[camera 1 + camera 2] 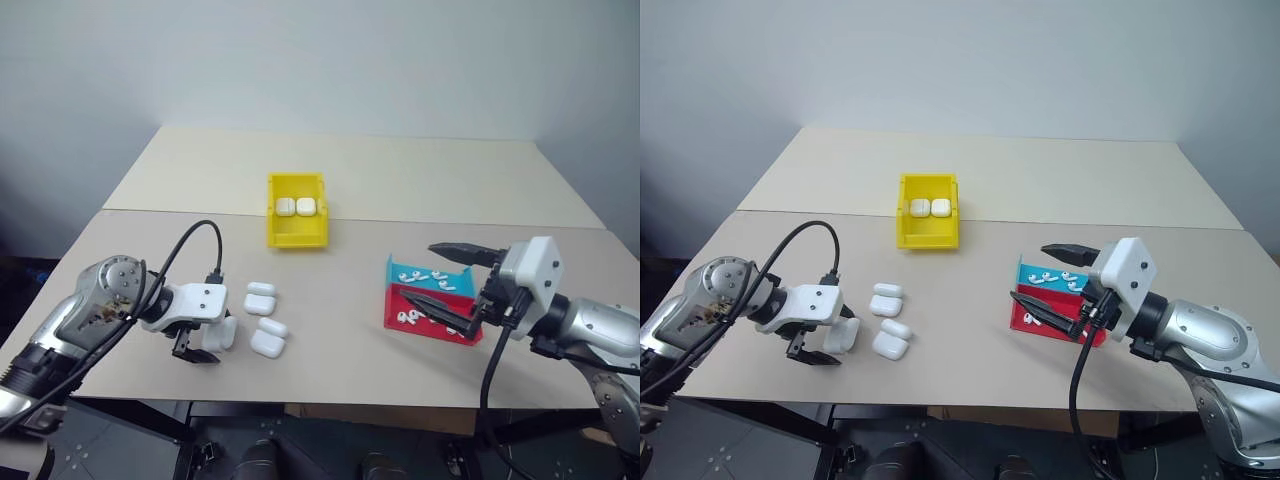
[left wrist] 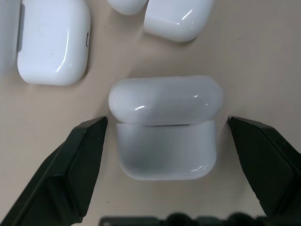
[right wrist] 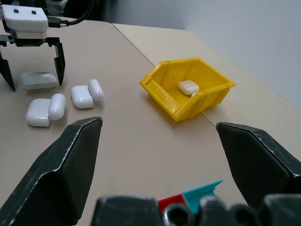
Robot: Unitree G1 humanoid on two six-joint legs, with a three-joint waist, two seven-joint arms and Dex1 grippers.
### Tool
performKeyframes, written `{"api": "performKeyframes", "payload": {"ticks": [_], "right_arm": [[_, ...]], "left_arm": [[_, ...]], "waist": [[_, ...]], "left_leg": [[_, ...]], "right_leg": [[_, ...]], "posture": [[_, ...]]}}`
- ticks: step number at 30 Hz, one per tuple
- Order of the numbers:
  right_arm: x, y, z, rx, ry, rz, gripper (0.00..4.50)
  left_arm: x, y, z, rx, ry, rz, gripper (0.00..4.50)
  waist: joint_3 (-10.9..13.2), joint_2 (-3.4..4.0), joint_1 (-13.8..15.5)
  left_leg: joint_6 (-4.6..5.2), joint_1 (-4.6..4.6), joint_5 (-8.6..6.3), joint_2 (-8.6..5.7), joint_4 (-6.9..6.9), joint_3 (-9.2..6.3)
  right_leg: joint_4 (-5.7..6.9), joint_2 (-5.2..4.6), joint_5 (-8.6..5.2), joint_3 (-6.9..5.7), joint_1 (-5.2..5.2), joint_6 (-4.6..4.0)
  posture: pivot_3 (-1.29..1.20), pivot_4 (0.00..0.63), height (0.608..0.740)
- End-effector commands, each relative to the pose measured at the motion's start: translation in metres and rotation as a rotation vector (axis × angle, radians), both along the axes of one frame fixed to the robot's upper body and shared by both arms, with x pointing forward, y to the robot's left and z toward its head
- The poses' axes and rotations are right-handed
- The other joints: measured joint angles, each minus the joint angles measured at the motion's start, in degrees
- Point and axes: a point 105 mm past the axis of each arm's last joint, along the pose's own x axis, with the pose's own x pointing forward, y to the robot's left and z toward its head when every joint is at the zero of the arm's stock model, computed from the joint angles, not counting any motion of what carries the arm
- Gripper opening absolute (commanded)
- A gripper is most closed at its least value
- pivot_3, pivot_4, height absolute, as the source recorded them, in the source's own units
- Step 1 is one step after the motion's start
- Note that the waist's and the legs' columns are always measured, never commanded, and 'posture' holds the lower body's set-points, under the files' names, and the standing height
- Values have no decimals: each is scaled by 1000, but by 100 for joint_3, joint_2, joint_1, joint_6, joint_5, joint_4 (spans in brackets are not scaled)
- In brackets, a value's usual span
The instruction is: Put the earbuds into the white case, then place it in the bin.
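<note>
A white case (image 2: 164, 155) lies on the table between the fingers of my left gripper (image 2: 167, 121); the gripper is open and points down, with a gap on each side of the case. My right gripper (image 1: 417, 272) hangs open and empty over the trays. Small white earbuds (image 1: 425, 275) lie in the teal tray (image 1: 400, 268) and the red tray (image 1: 440, 330). The yellow bin (image 1: 297, 235) stands at the table's middle with two white cases (image 1: 295, 206) inside.
Two more white cases (image 1: 261, 298) (image 1: 270, 337) lie with lids open just right of the left gripper. The tan table (image 1: 420, 180) has a seam across it under the bin, and its front edge is close to both arms.
</note>
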Motion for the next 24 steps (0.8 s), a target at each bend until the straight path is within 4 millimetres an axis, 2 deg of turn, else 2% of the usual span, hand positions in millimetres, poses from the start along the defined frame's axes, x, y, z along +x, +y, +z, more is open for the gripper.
{"api": "performKeyframes", "payload": {"ticks": [1,9,12,14,16,21,24], "right_arm": [[-2,1,9,-5,-54,9,4500],[-2,1,9,-4,-59,5,4500],[-3,1,10,-4,-61,3,4500],[-3,1,10,-5,-61,2,4500],[-3,0,10,-5,-61,0,4500],[-3,-1,10,-4,-61,-7,4500],[-2,-3,10,2,-58,-17,4500]], "left_arm": [[0,5,8,32,-22,-1,4488],[2,8,7,47,-14,4,4488],[5,7,5,51,-28,8,3951],[5,7,4,49,-32,8,3256],[6,5,6,26,-48,18,2785],[-4,1,22,-104,-48,25,2782],[-15,-1,43,-258,-61,17,2782]], "waist": [[0,0,-4],[0,0,-2],[0,0,-2],[0,0,0],[-1,1,0],[0,1,-1],[0,1,-6]], "left_leg": [[0,0,0,0,0,0],[0,0,0,0,0,0],[0,0,0,0,1,0],[0,0,0,0,2,0],[0,1,0,0,3,0],[1,1,1,0,4,-1],[1,0,1,3,2,-1]], "right_leg": [[0,0,0,0,0,0],[0,0,0,0,0,0],[1,0,0,0,0,0],[2,0,0,0,1,0],[3,0,0,0,1,0],[3,-1,1,0,2,1],[3,0,1,-1,0,1]], "posture": [[0,150,740],[0,150,740],[0,150,740],[0,150,740],[0,150,740],[0,150,740],[0,150,740]]}}
